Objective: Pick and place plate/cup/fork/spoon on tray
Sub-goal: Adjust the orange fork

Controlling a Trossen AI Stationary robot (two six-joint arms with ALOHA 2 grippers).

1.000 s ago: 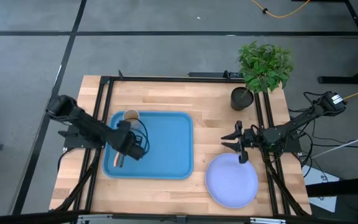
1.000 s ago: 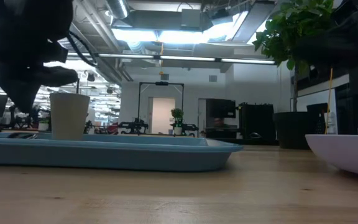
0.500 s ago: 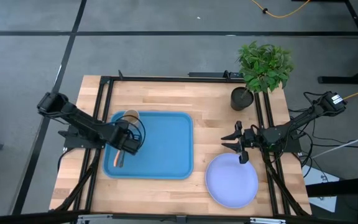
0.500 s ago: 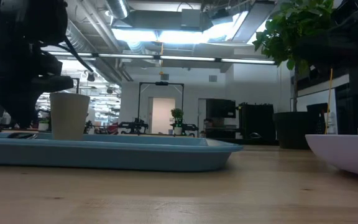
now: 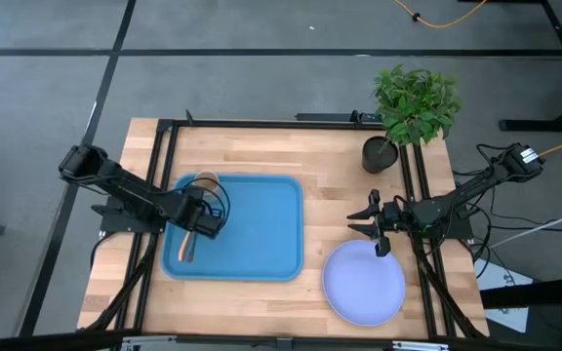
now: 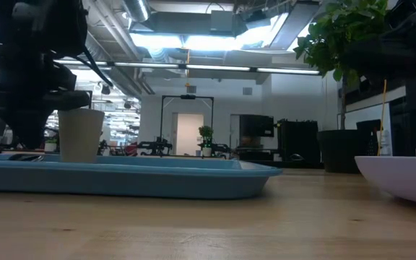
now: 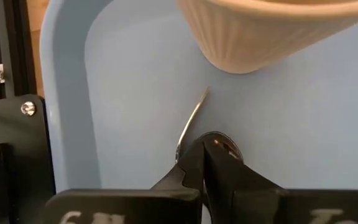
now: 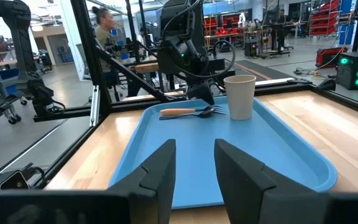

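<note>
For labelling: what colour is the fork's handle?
Light orange, wood-toned handle on the small silver-tined fork; clearest in the right wrist view.

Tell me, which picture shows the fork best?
The right wrist view: the fork lies whole on the blue tray beside the cup, orange handle and tines clear. The high view shows mostly its orange handle under the left gripper. The low and left wrist views do not show it clearly.

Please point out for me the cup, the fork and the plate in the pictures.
cup (image 8: 240, 96), right wrist view, on its side wall.
fork (image 8: 180, 112), right wrist view, on its orange handle.
plate (image 5: 363, 284), high view, on its flat middle.
</note>
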